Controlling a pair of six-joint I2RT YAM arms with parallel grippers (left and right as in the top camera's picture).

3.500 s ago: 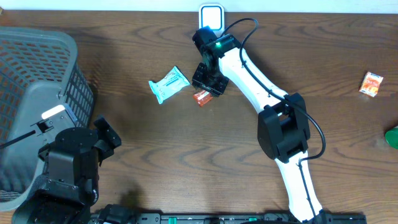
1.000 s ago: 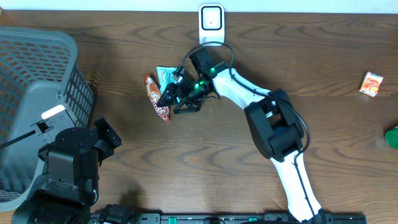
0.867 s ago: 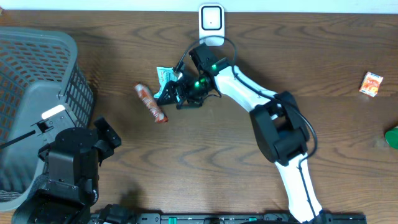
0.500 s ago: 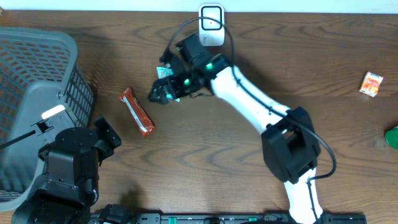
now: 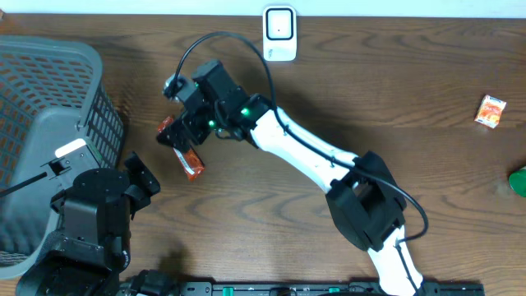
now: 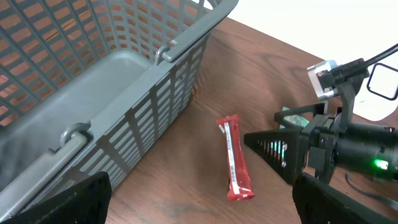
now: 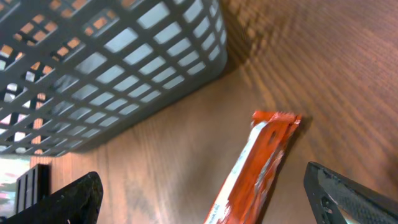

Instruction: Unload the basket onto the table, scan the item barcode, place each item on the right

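A red snack bar (image 5: 191, 163) lies flat on the wooden table beside the grey basket (image 5: 105, 107); its white barcode strip faces up in the left wrist view (image 6: 235, 158). My right gripper (image 5: 182, 138) hovers open right over it, and the bar (image 7: 255, 168) runs between the spread fingers in the right wrist view, not gripped. The white scanner (image 5: 279, 22) stands at the table's far edge. My left gripper (image 6: 205, 214) is open and empty, raised at the front left, looking toward the bar.
The basket wall (image 6: 149, 118) stands just left of the bar. A teal packet (image 6: 292, 114) peeks out behind the right gripper. A small orange packet (image 5: 491, 110) and a green object (image 5: 519, 181) lie at the far right.
The bar left the right gripper and slid left across the table toward the basket. The right arm swung left after it and now hangs over it. The left arm stayed still.
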